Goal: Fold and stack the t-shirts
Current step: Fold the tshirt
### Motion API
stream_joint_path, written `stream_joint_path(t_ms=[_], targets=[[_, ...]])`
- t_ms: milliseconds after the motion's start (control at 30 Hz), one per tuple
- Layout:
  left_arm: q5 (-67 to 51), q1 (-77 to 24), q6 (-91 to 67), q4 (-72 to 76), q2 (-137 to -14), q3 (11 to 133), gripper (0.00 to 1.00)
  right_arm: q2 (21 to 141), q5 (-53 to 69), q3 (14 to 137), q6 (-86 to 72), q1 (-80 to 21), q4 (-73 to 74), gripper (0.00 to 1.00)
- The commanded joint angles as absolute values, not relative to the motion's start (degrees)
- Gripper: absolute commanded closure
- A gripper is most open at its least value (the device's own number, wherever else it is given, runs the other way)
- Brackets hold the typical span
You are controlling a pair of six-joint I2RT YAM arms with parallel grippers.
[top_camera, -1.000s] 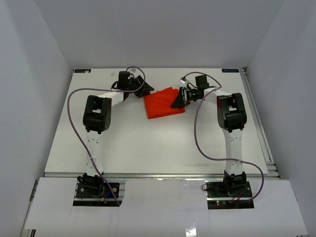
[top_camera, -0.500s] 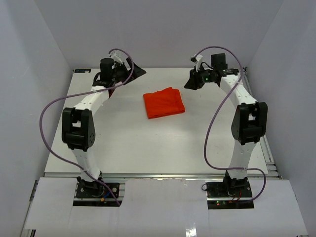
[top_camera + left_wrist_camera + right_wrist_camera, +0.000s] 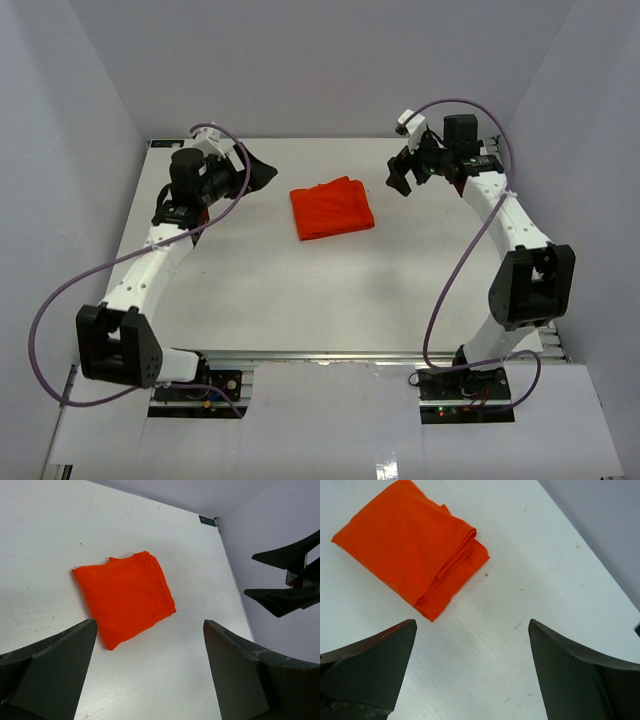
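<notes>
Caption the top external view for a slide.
Folded orange-red t-shirt lies on the table; left gripper and right gripper hover open on either side.

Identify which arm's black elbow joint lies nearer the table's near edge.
The white left arm: its elbow sits beside its base, the right arm's well farther in.

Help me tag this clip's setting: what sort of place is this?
Probably a robotics lab cell, not a home: a white table boxed in by plain walls, left arm and right arm mounted at its near edge, and one folded t-shirt.
</notes>
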State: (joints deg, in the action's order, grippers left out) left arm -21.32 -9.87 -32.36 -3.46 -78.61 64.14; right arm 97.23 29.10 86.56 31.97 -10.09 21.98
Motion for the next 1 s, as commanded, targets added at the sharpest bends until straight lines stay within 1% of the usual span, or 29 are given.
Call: stream_joint_path(t_ms=[0,267,400,500,733,967], targets=[[-20.6,-9.9,-32.7,-5.4,-70.6,62.0,0.02,91.2,23.4,85.1,31.5,-9.6,19.5,0.0],[-23.9,-10.0,-32.2,-6.1,-58.6,55.0,0.02,79.3,14.9,74.1,21.5,-7.3,16.8,0.0],[-25.0,-10.0,-31.6,-7.6,-55.5,54.0,0.02,74.1,18.1,72.4,20.5,-7.3,19.1,0.0],[-25.4,-10.0,-31.1,-8.3,-53.6,53.8,0.02,71.8,17.8,71.0,18.2,-7.3,20.0,0.0],[-25.2,-10.0,-31.2,-10.2,-49.2,53.3,0.02,66.7,10.0,68.2,12.6,-7.3,23.2,0.0],[-25.1,-10.0,-32.1,-11.2,-45.9,51.9,0.02,63.2,8.3,66.4,11.2,-7.3,24.8,0.0]])
